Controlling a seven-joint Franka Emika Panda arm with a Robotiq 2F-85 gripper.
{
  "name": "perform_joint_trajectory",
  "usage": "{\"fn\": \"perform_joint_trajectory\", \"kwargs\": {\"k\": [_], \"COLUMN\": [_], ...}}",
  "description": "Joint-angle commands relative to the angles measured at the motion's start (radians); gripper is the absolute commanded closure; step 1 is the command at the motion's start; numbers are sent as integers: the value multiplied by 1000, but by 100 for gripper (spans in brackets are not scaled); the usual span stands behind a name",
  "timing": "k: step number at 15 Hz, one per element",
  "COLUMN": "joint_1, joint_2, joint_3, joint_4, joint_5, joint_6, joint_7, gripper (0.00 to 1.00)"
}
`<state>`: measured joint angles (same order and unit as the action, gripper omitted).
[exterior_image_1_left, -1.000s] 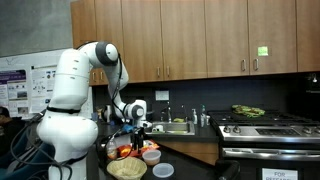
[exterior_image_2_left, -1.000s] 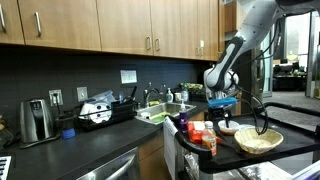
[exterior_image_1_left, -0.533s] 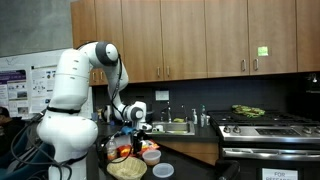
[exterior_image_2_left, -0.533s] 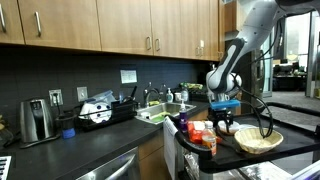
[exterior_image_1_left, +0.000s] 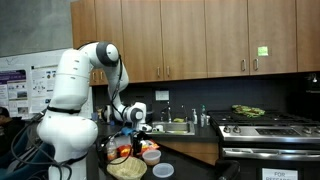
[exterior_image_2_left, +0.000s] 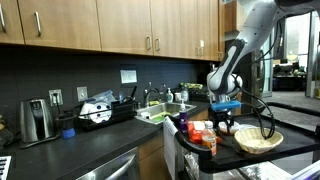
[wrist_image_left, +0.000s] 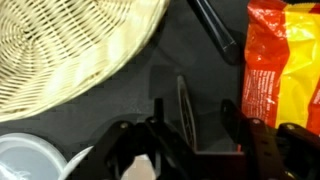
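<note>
One woven basket (wrist_image_left: 70, 45), one orange snack bag (wrist_image_left: 282, 60), one white round tub (wrist_image_left: 28, 160) and one black rod (wrist_image_left: 212, 28) are lying on the single table (wrist_image_left: 110, 105). In an exterior view one toaster (exterior_image_2_left: 35, 120) is standing; in an exterior view one stove (exterior_image_1_left: 265, 128) is showing.

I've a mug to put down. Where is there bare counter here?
Bare dark counter lies between the wicker basket and the orange bag, a narrow strip. The wall counter before the toaster is wider and bare. Around the tool it is crowded: basket, bag and white bowl.
</note>
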<state>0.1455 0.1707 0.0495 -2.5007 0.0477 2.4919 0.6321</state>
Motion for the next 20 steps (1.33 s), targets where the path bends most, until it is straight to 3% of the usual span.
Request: {"fn": "perform_joint_trajectory", "kwargs": {"k": [1,6,13,20], "joint_1": [-8,-9,-5,17], "joint_2": [13,50,52,-8], "joint_3": [4,1,-1,3], "joint_4": [-3,7,8,-22], "joint_5": [23,27,24,-1], "joint_6": [24,43,54,52], "joint_7": [-35,-56,-73,-59], "gripper": [41,46,100,96]}}
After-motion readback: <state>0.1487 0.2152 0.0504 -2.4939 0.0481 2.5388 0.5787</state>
